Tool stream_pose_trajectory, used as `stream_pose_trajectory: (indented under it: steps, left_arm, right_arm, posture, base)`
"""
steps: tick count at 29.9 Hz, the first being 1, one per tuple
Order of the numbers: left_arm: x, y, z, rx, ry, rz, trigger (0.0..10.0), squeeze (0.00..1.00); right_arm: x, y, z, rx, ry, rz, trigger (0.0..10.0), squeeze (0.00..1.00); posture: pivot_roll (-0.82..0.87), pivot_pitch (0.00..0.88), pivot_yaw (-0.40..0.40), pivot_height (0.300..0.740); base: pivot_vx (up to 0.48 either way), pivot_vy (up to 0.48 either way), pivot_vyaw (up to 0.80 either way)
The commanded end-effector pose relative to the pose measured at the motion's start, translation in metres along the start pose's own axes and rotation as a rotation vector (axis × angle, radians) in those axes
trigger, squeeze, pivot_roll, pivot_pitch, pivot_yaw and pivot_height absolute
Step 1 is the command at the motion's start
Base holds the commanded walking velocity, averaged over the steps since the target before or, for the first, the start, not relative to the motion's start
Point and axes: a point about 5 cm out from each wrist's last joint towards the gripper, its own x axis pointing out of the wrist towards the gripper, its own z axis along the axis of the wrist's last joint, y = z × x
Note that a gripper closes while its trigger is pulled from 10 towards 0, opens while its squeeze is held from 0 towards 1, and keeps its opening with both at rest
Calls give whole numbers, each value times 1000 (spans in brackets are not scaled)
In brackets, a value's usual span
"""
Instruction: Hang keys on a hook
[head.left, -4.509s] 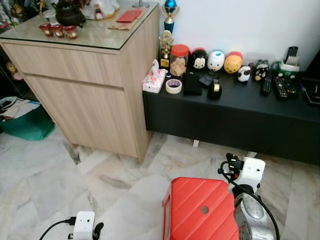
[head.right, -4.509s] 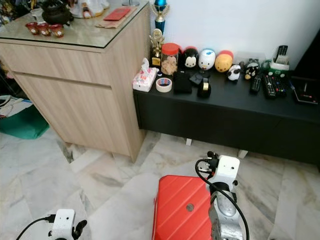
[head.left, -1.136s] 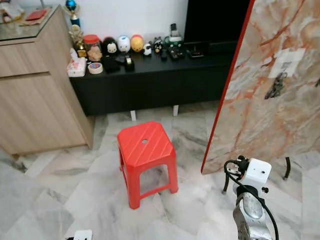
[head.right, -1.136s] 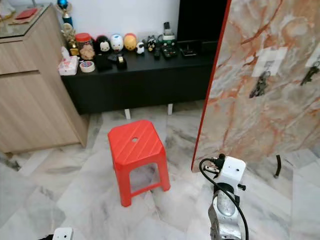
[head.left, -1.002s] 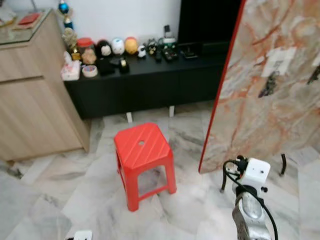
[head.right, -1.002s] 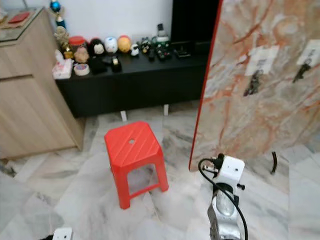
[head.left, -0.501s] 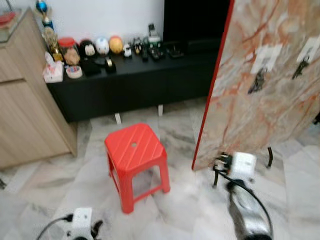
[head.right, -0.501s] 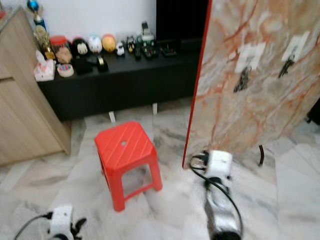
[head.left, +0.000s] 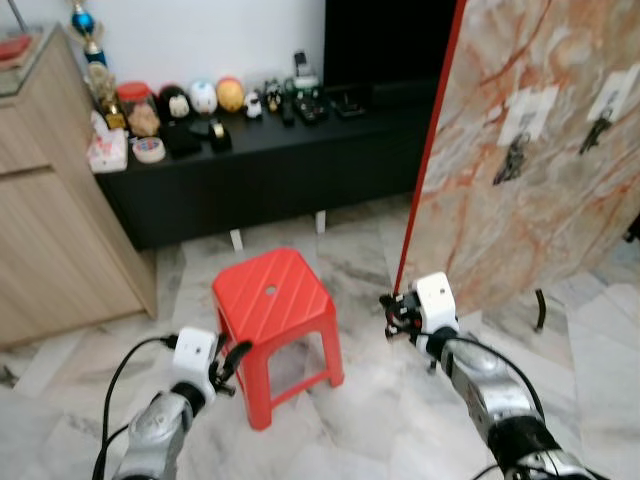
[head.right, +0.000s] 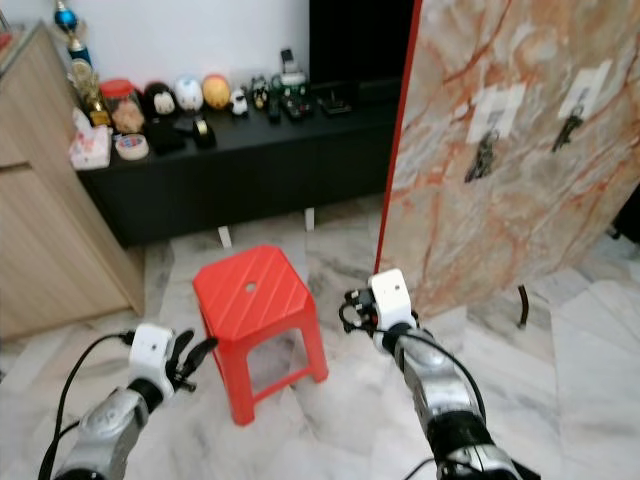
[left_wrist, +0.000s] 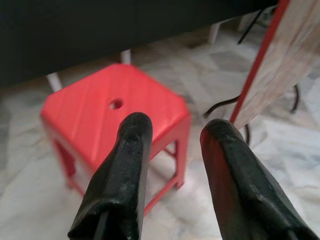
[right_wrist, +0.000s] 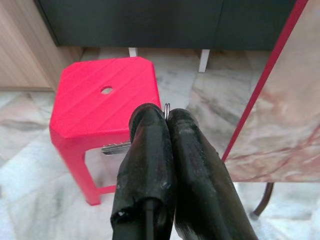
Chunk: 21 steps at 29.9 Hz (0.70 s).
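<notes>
— Why is the right gripper (right_wrist: 167, 117) raised beside the red plastic stool (head.left: 272, 300)?
— I'd guess it's carrying its small silver key (right_wrist: 116, 147), fingers pressed tight on the ring, toward the white hooks (head.right: 497, 104) on the upright marble-patterned board (head.right: 500, 200).
— And the left gripper (left_wrist: 172, 132)?
— Forearm forward and low, fingers spread, holding nothing.

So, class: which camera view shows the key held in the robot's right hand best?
The right wrist view: the key sticks out sideways from between the shut fingers, its ring at their tips. In the eye views the right hand is small and dark beside the marble board, and no key can be made out.
</notes>
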Motion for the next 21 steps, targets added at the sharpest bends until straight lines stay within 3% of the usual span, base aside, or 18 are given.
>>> stream_pose_trajectory:
  steps: [1,9,21]
  left_arm:
    - [0,-1,2,11,0,-11,10000,0]
    - [0,-5,15,24,-7,-63,10000,0]
    - [2,-24,28,15,-16,-224,10000,0]
  right_arm:
    - [4,4,4,5,-7,14,10000,0]
    - [8,9,4,30,2,60,10000,0]
    - [13,17,2,34,29,89,10000,0]
  posture:
    - [41,0,-2,740]
    - [46,3,0,740]
    - [52,0,-6,740]
  base:
    - [0,0,800]
    - [0,0,800]
    - [0,0,800]
